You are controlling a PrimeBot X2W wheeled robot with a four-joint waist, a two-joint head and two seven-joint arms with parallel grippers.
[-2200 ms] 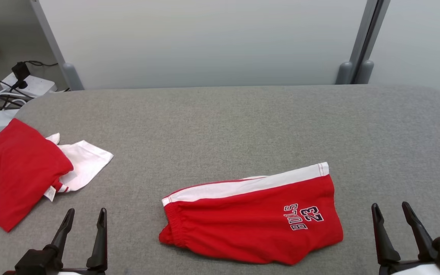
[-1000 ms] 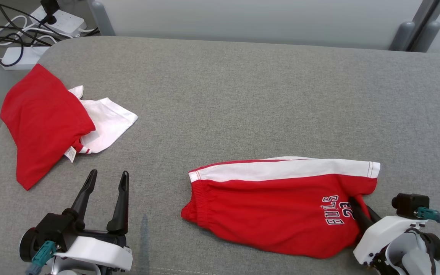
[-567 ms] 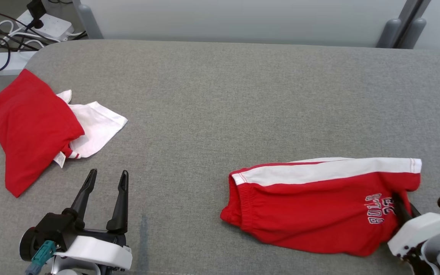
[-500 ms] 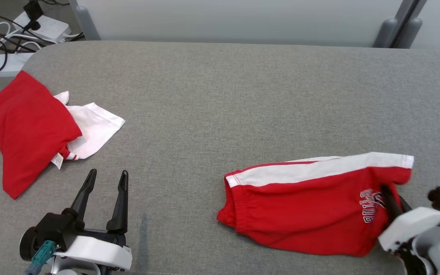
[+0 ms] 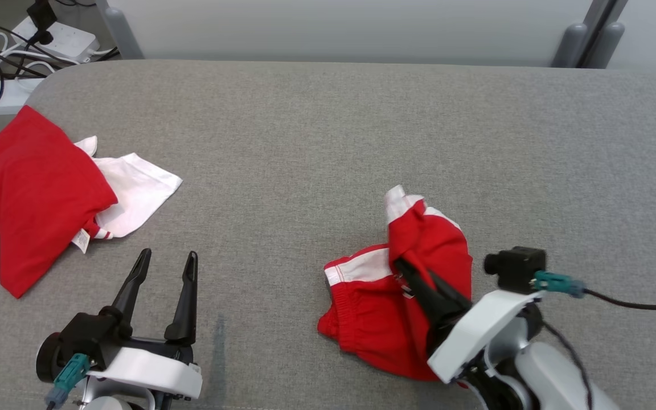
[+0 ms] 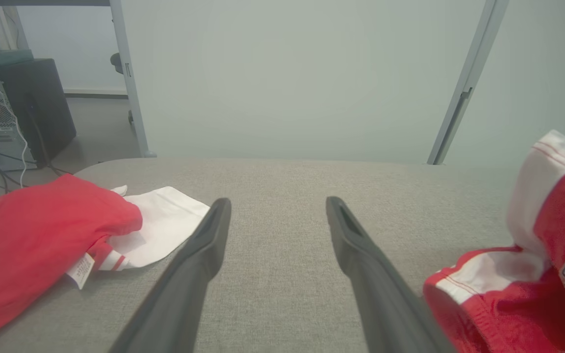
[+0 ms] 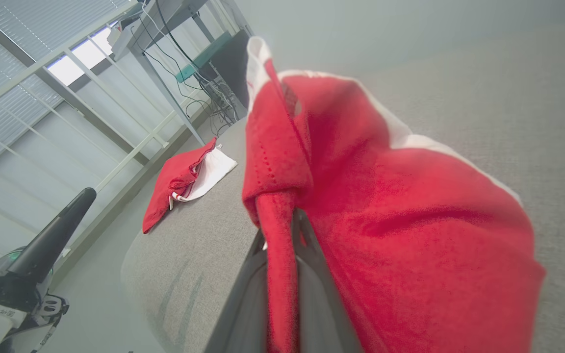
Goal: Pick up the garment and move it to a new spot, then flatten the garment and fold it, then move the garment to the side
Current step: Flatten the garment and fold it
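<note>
right hand [image 5: 402, 267] clamped on leg hem of red shorts [image 5: 370, 310], that end raised and bunched; waistband end lies on grey surface [image 5: 305, 142], long axis pointing toward left hand [image 5: 167, 261], which gapes empty, well apart

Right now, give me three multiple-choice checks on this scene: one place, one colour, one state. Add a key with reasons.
1. Where on the grey fabric table does the red-and-white cloth garment lie?
A) the robot's left side
B) centre
C) the robot's right edge

2. The side stripe on the red fabric shorts is:
A) blue
B) white
C) yellow

3. The right end effector is:
A) open, holding nothing
B) shut on the red fabric shorts
C) resting on bare table

Key:
1 A: it sits by the table's left edge in the head view.
2 B: the band beside the waistband is white.
3 B: the right wrist view shows red cloth pinched between its fingers.
</note>
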